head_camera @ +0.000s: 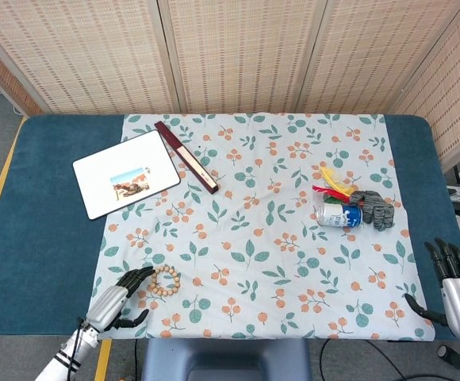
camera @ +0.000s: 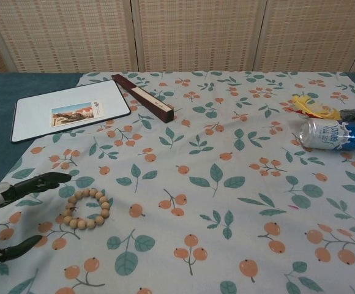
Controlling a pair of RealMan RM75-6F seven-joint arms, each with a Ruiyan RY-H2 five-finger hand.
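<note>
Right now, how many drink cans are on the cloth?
1: the can lies on its side at the right of the cloth, beside a grey glove. None seems hidden.

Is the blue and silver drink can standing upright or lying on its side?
Lying on its side: the blue and silver drink can rests lengthwise on the floral tablecloth.

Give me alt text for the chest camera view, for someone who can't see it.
A ring of wooden beads lies flat on a cloth printed with leaves and berries, just right of the robot's left hand, whose fingers are spread and apart from it. Farther back lie a white board and a dark box; a can lies at right.
</note>
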